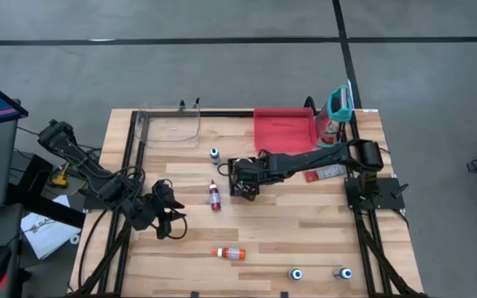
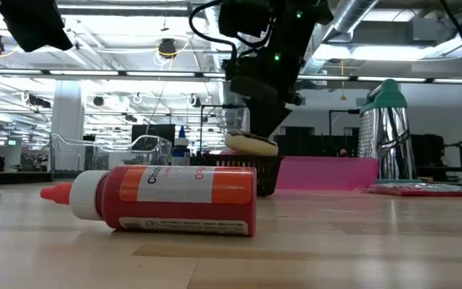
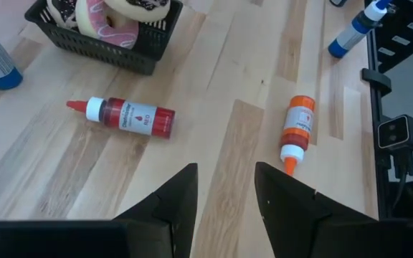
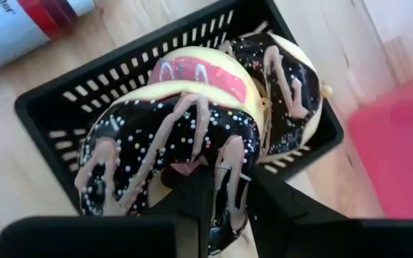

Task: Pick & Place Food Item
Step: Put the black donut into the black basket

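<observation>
A black basket (image 4: 56, 107) of doughnuts stands mid-table (image 1: 240, 189), left of the red tray (image 1: 286, 128). In it lie a pink-iced doughnut (image 4: 203, 72) and a chocolate-iced one (image 4: 285, 79). My right gripper (image 4: 228, 204) is over the basket, shut on another chocolate-iced doughnut with pink stripes (image 4: 156, 143); the low view shows that doughnut (image 2: 251, 143) at the basket's top edge under the gripper. My left gripper (image 3: 224, 190) hangs open with nothing between its fingers, above the table's left side (image 1: 168, 217). My right gripper pinches the striped chocolate doughnut's ring (image 4: 229, 168) between its two fingers, one finger (image 4: 192, 197) at the hole and the other (image 4: 267, 204) outside the rim. The fingers slant down from above. Whether the doughnut rests on the others below, I cannot tell.
A red bottle (image 1: 214, 196) lies left of the basket, an orange bottle (image 1: 230, 252) near the front edge, a blue-capped bottle (image 1: 214, 155) behind. A clear container (image 1: 171, 124) sits far left, a grater (image 1: 339, 103) far right, two small bottles (image 1: 297, 273) front right.
</observation>
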Available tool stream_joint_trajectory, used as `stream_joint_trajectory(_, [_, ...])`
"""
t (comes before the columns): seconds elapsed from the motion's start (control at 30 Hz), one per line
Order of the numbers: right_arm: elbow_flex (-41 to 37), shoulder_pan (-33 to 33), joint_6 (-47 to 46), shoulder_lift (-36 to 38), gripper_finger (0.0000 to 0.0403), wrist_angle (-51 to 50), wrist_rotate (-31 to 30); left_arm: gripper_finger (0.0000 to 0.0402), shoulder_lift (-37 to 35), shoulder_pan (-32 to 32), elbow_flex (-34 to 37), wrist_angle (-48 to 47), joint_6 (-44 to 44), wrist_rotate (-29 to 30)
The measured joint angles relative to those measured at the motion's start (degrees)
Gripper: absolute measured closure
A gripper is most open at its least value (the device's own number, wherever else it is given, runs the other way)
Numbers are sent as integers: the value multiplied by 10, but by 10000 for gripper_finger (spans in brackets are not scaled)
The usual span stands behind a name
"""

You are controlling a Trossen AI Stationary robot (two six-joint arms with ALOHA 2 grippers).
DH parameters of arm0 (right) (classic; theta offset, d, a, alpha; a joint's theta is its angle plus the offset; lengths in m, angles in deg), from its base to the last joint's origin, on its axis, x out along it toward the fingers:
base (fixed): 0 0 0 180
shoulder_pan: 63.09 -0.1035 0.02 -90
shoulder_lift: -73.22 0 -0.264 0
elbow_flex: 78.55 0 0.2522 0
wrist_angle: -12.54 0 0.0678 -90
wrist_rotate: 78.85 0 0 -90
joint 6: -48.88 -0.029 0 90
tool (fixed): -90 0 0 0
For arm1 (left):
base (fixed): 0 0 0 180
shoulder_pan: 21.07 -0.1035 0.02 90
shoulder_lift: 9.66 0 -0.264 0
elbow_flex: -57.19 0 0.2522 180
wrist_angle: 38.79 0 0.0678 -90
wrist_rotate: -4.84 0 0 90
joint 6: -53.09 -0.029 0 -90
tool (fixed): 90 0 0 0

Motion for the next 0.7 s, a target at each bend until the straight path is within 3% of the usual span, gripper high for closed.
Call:
stream_joint_trajectory(0.33, [0,-7,-11,-6,329,6,-9,266,0,1,0,0,-5,0])
stream_joint_trajectory(0.7, [26,-21,-51,1,245,-17,5,266,0,3,0,3,-15,8])
